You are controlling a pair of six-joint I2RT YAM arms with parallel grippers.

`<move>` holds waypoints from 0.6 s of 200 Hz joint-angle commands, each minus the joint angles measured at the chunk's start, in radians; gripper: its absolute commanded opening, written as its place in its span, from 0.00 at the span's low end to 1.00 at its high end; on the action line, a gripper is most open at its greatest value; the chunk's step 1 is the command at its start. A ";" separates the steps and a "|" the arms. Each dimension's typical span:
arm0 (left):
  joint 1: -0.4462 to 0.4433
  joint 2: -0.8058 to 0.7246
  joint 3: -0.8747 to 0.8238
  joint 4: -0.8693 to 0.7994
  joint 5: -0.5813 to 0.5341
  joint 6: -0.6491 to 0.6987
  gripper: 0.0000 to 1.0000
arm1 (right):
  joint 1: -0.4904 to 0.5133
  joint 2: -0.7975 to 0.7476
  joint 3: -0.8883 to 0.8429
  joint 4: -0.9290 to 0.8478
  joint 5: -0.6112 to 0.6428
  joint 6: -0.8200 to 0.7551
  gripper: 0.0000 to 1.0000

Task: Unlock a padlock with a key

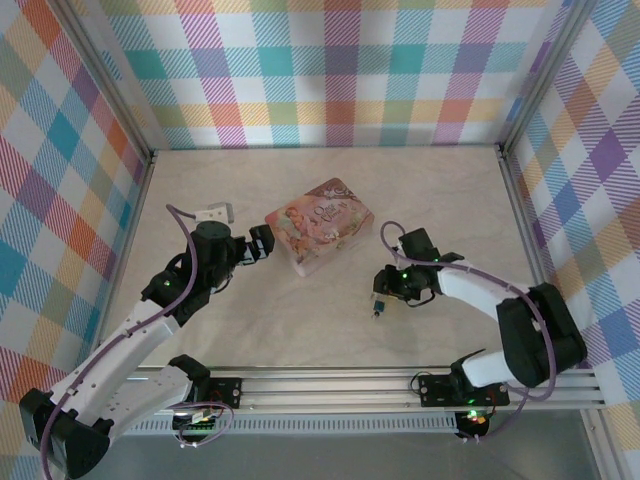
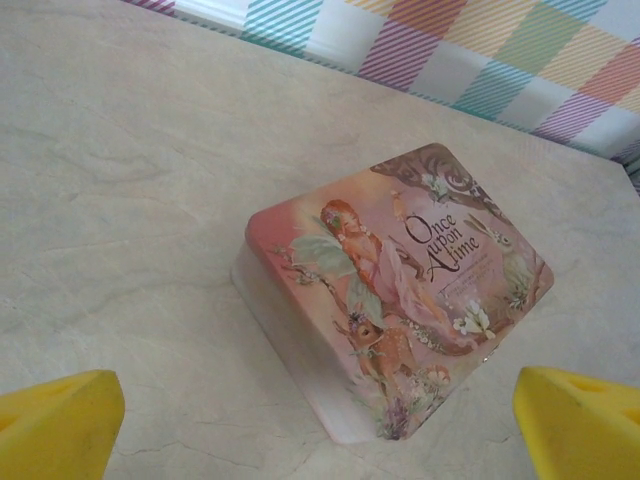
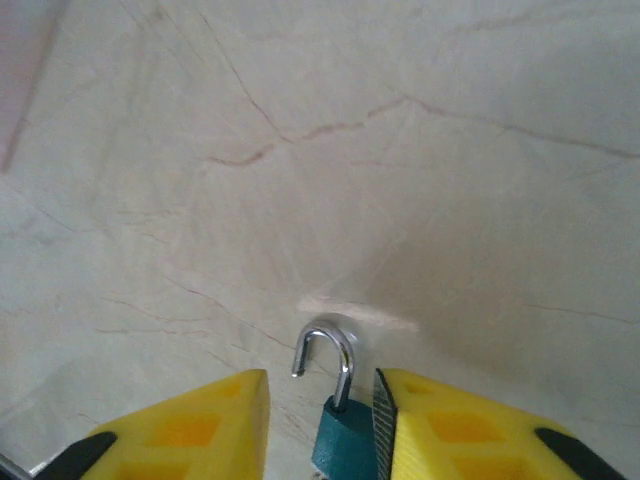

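well, padlock [image 3: 343,442] sits between the right gripper's [image 3: 320,388] jaws.

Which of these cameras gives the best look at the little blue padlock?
The right wrist view: the padlock sits close up between the yellow fingers, blue body and shackle clear. The top external view shows the padlock as a tiny speck.

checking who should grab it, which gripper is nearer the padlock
Right. The right gripper has its fingers either side of the padlock; the left gripper is across the table, at the pink tin.
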 commanded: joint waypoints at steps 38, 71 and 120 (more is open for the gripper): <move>0.007 -0.052 -0.018 -0.020 -0.036 -0.033 0.99 | 0.002 -0.256 -0.019 -0.013 0.135 -0.004 0.49; 0.007 -0.069 -0.028 -0.032 -0.059 -0.042 0.99 | -0.005 -0.393 -0.001 -0.036 0.215 -0.088 0.67; 0.007 -0.069 -0.024 -0.038 -0.070 -0.043 0.99 | -0.046 -0.494 0.055 -0.040 0.284 -0.221 0.87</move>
